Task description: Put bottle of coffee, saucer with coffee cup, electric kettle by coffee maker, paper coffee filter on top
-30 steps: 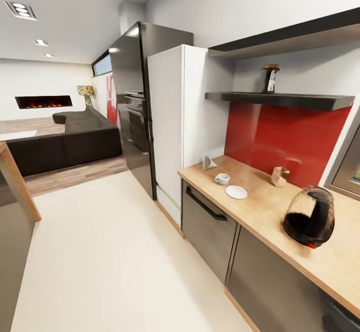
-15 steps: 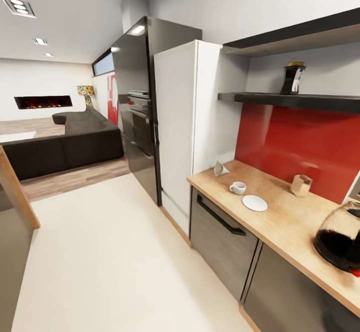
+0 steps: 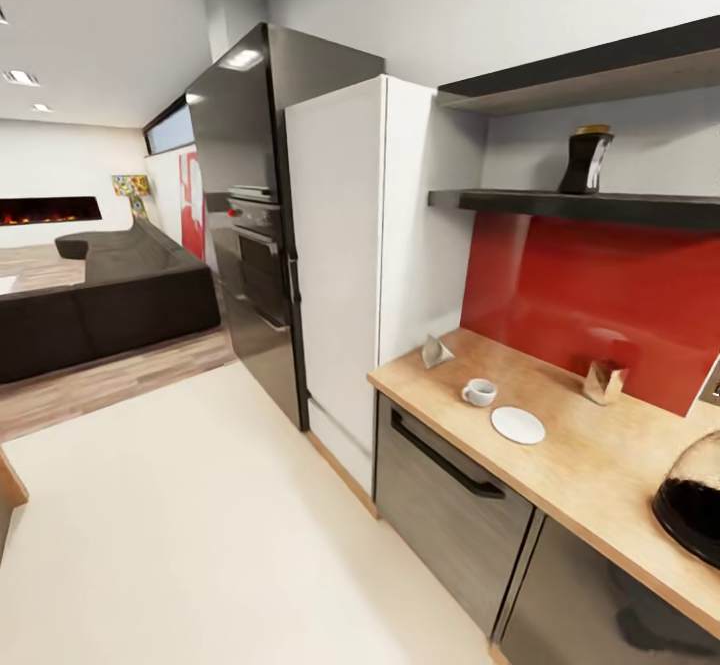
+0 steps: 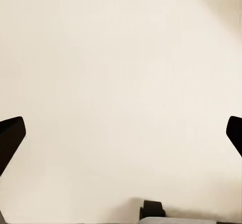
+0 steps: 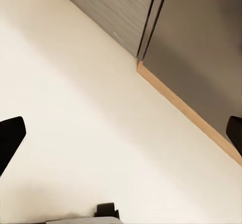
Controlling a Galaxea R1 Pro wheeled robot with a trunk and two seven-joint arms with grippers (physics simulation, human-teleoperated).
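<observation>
Saucer (image 3: 518, 425) — near countertop (image 3: 590, 465) edge

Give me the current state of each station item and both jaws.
Bottle of coffee: upright on the kitchen shelf.
Coffee cup: upright on the countertop, off the saucer.
Saucer: flat, bare.
Paper coffee filter: on the countertop.
Left gripper: open.
Right gripper: open.
</observation>
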